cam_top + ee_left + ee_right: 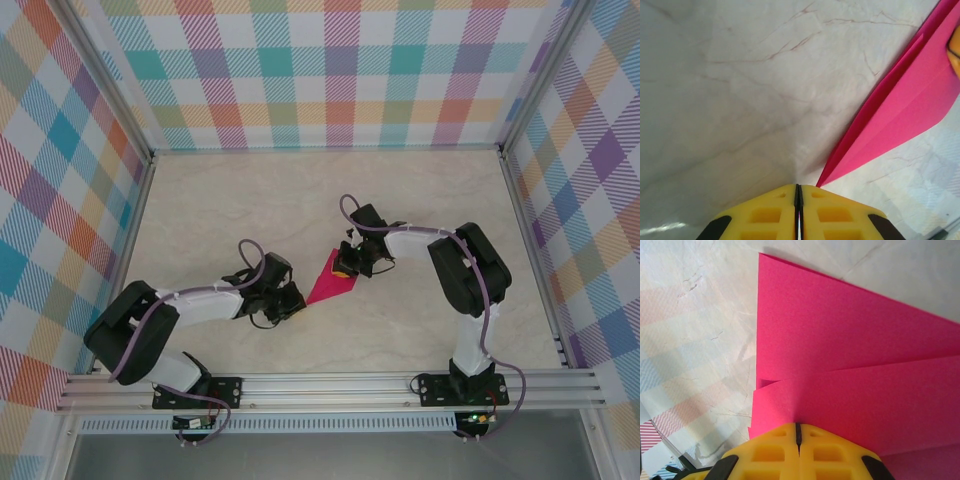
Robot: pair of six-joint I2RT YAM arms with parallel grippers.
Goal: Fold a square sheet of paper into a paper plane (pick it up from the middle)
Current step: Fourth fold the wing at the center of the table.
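Paper plane (332,281): magenta-pink, folded to a pointed wedge. It lies flat near the middle of the table, between my two grippers, with its point toward my left side and its wide end toward my right.
Layers: my right wrist view shows overlapping flaps of the plane (850,365) with a crease line running across them.
Left gripper (296,300): fingers slightly apart with nothing between them. The plane's point (822,184) sits just beside my fingertips.
Right gripper (346,264): fingers clenched, their tips at the plane's wide end. I cannot tell whether a layer is pinched.
Table (250,200): pale marble-look top with thin veins, faintly mirroring the wall checks.
Walls (340,70): plaid on three sides in teal, pink, orange and purple.
Frame: aluminium posts (105,80) at the back corners and a rail (330,385) along the near edge, by my bases.
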